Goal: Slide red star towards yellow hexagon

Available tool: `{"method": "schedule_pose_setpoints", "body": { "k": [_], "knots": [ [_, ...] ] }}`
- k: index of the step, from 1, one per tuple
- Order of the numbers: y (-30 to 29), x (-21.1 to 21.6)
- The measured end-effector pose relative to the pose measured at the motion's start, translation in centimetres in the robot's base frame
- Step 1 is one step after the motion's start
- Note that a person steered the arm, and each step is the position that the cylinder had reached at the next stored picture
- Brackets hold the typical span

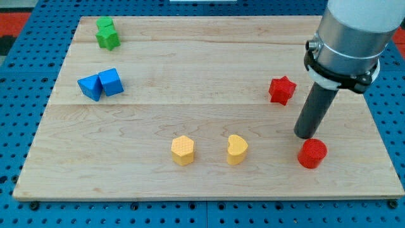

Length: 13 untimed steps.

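Note:
The red star (282, 90) lies on the wooden board (190, 69) at the view's right. The yellow hexagon (183, 150) lies near the view's bottom, left of centre. My tip (308, 135) rests on the board below and to the right of the red star, a short gap away from it. The tip stands just above a red cylinder (312, 153). The hexagon is far to the tip's left.
A yellow heart (237, 149) lies between the hexagon and the red cylinder. Two blue blocks (101, 84) sit together at the view's left. Two green blocks (106, 33) sit at the top left. Blue pegboard surrounds the board.

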<state>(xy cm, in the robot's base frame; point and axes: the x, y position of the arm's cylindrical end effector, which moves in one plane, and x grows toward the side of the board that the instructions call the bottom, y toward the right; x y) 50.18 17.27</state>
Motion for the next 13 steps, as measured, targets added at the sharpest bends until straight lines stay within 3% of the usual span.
{"method": "schedule_pose_setpoints", "body": {
  "k": [1, 3, 4, 6, 9, 10, 12, 13],
  "knots": [
    [3.5, -4.6],
    [-3.0, -9.1],
    [1.9, -11.3],
    [-6.5, -9.9],
    [-9.0, -13.4],
    [-15.4, -12.4],
    [-10.5, -8.2],
    [-18.9, -6.3]
  ]
}}
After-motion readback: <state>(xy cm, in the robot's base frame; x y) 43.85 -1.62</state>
